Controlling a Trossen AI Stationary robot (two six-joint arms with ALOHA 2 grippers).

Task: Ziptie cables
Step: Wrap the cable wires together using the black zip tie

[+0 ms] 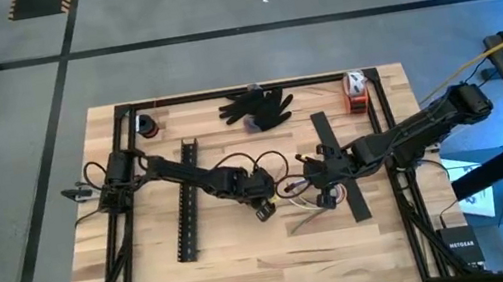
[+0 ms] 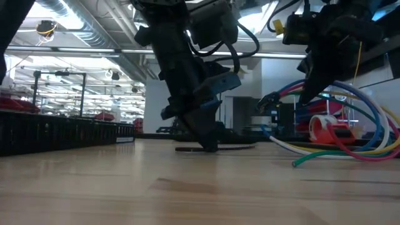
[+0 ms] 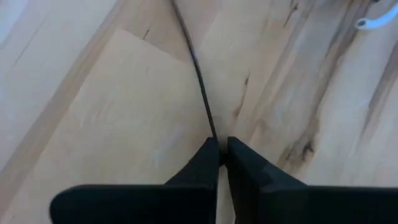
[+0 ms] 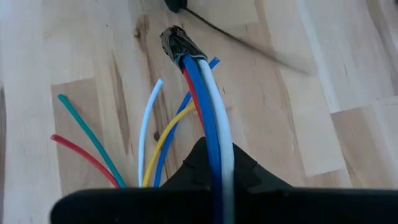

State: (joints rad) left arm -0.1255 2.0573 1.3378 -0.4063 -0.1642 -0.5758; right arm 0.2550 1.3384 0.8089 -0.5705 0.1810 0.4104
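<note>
The cables [image 4: 205, 93] are a bundle of blue, white and red wires with a dark wrapped end [image 4: 177, 43]. My right gripper [image 4: 214, 168] is shut on them at the table's middle right [image 1: 324, 193]. Their loose green, red, yellow and white ends [image 4: 93, 149] lie on the wood. A thin dark zip tie [image 3: 198, 68] lies flat on the table. My left gripper [image 3: 221, 149], down at the table's middle [image 1: 263, 208], is shut on its end. My left gripper pinches the zip tie's near end [image 3: 213, 132] between its two fingertips, slanting down from above with the fingers in line with the strip. The rest of the strip lies on the table, running away from the fingers. My right gripper pinches the cable bundle [image 4: 214, 140] between its two fingers, a short way back from the wrapped end, which sticks out past the fingertips. It slants down from above. The held stretch is clear of the table [image 2: 294, 94], and the wires loop down onto the wood [image 2: 350, 147].
A long black slotted channel [image 1: 185, 202] lies left of the left gripper, and a black strip [image 1: 342, 167] lies under the right arm. Black gloves [image 1: 256, 108] and an orange-and-white object [image 1: 355, 89] sit near the far edge. A black frame [image 1: 126, 181] borders the table.
</note>
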